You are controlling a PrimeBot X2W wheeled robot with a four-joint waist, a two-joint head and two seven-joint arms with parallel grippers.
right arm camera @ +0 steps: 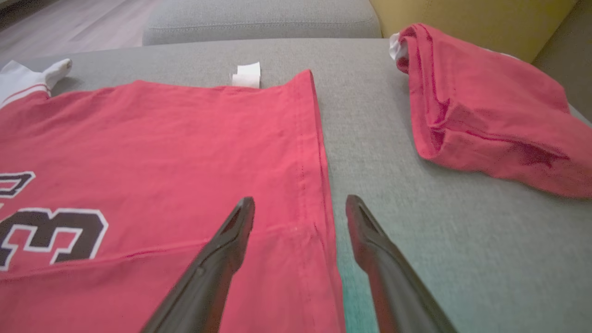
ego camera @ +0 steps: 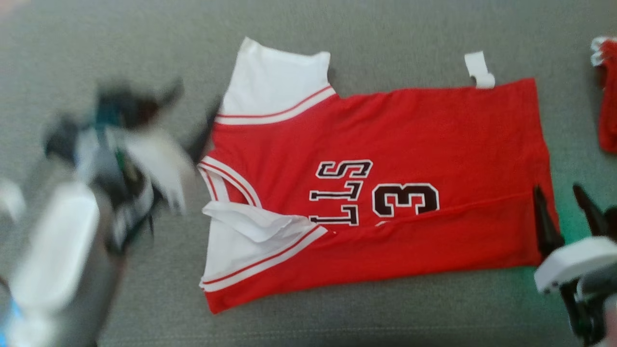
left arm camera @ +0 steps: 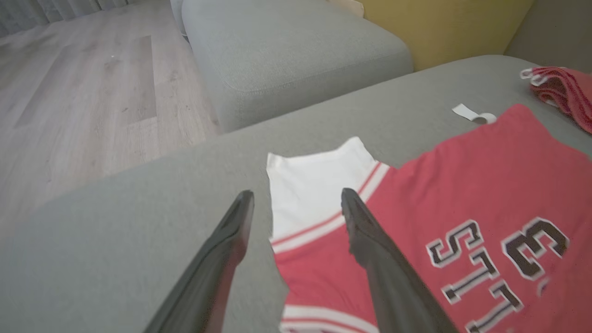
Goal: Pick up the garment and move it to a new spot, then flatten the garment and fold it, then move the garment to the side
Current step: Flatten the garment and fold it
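Observation:
The garment (ego camera: 385,140) is a red jersey with white shoulders and a black "3". It lies spread on the grey sofa seat (ego camera: 337,327), its near long edge folded over onto the front. My left gripper (ego camera: 195,115), blurred, hovers at the jersey's shoulder end. In the left wrist view the left gripper (left arm camera: 297,194) is open, one finger over the seat and the other over the garment (left arm camera: 462,185). My right gripper (ego camera: 559,193) stands open at the hem end. In the right wrist view the right gripper (right arm camera: 299,200) straddles the hem edge of the garment (right arm camera: 162,138), holding nothing.
A second red garment (right arm camera: 485,115) lies bunched on the seat beyond the hem, at the right edge (ego camera: 608,96). A white tag (ego camera: 479,70) pokes out at the jersey's far edge. A grey cushion (left arm camera: 286,51), a yellow cushion (left arm camera: 444,27) and wooden floor (left arm camera: 92,92) lie beyond.

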